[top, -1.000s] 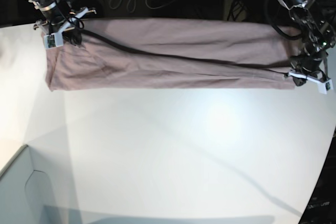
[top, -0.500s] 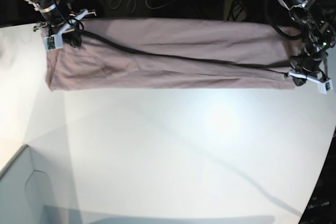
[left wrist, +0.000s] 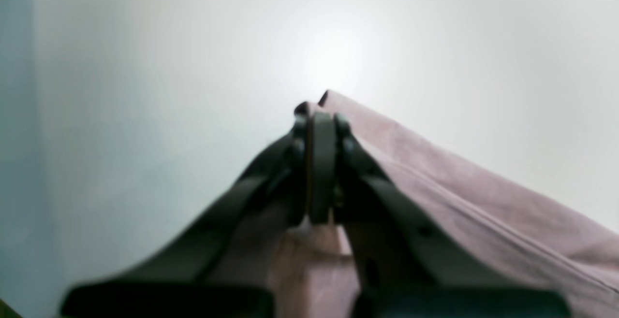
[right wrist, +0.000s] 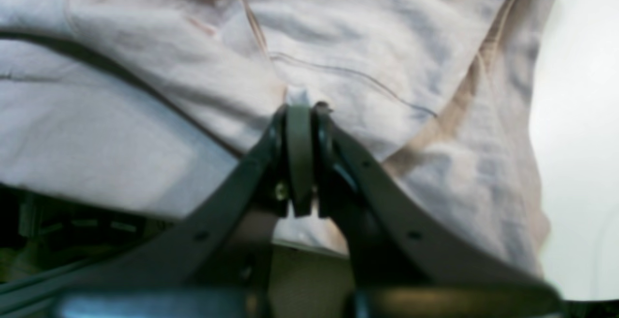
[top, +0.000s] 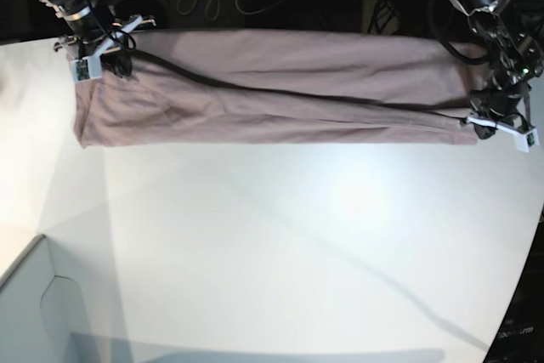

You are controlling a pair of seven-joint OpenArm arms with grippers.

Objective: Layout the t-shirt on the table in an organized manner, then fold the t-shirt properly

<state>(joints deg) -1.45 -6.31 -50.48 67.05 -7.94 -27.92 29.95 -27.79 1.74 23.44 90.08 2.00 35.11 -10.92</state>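
Presently the left gripper (left wrist: 319,115) is standing with its dark jaws pressed together on a corner of the dusty mauve, soft cotton t-shirt (top: 272,91), a small tip of cloth showing just beyond the fingertips (left wrist: 341,127). The right gripper (right wrist: 302,110) is likewise clamping shut, pinching a raised fold of the same garment near a stitched seam.

From both grips outward, the t-shirt is lying as a long, narrow band along the far edge of the smooth white table (top: 280,244), its long axis running across the base view from one gripper to the other. Relative to the shirt, the left gripper (top: 497,125) is sitting at its near corner on one end, and the right gripper (top: 89,53) at the far edge of the opposite end. Each arm is nearest its own end; neither is nearer the middle. The bare table is lying wholly on the near side of the shirt, so any spreading or folding pull would, in my judgement, be heading that way.

The base view is showing the full span and a dark crease running diagonally along it, but not the jaws themselves. The wrist views are showing the grips closely, though blurred; the right wrist view is also revealing that cloth is bunching and wrinkling around that grip.
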